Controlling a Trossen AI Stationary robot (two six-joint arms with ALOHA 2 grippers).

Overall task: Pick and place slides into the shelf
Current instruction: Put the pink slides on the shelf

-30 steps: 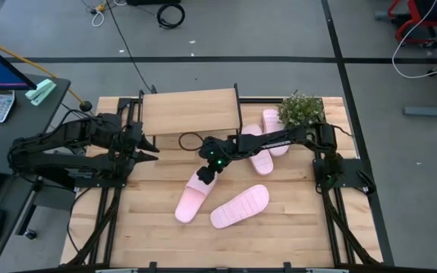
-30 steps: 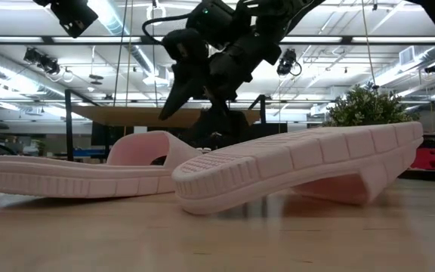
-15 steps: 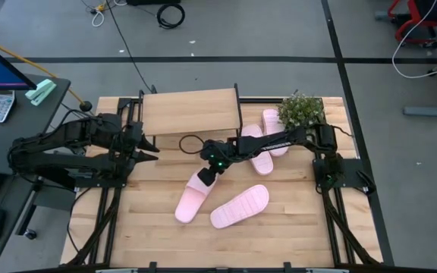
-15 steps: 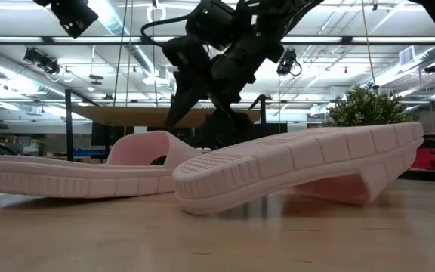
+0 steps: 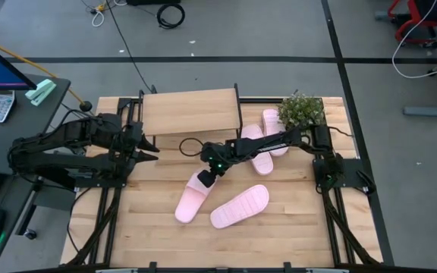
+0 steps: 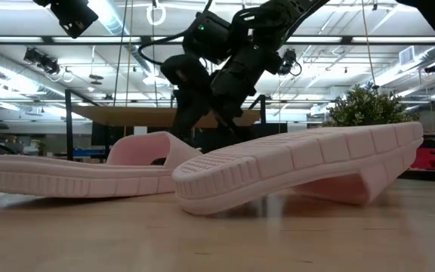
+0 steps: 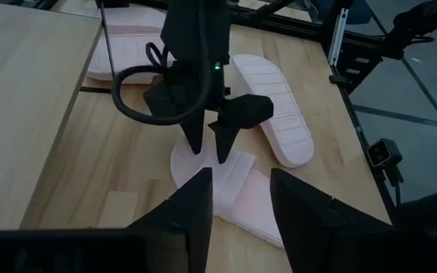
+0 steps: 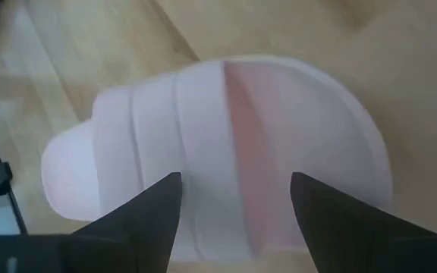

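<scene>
Several pale pink slides lie on the table. One slide (image 5: 188,199) lies strap up; my right gripper (image 5: 203,180) hangs open just over its far end (image 8: 226,129), fingers pointing down (image 7: 209,152), not visibly touching. A second slide (image 5: 240,206) lies ribbed sole up beside it (image 6: 300,162). Two more slides (image 5: 263,163) (image 5: 271,121) lie under the right arm near the plant. The shelf (image 5: 190,112) stands at the far edge. My left gripper (image 5: 152,149) waits open to the left, in front of the shelf.
A small potted plant (image 5: 302,110) stands at the table's far right corner. A black cable (image 5: 188,142) loops off the right wrist in front of the shelf. Bare wood lies along the near edge (image 5: 279,243) and near left (image 5: 135,220).
My right gripper has come down and a little toward the table's near edge, closing on the strap-up slide's far end. The slides and the left arm have stayed where they were.
</scene>
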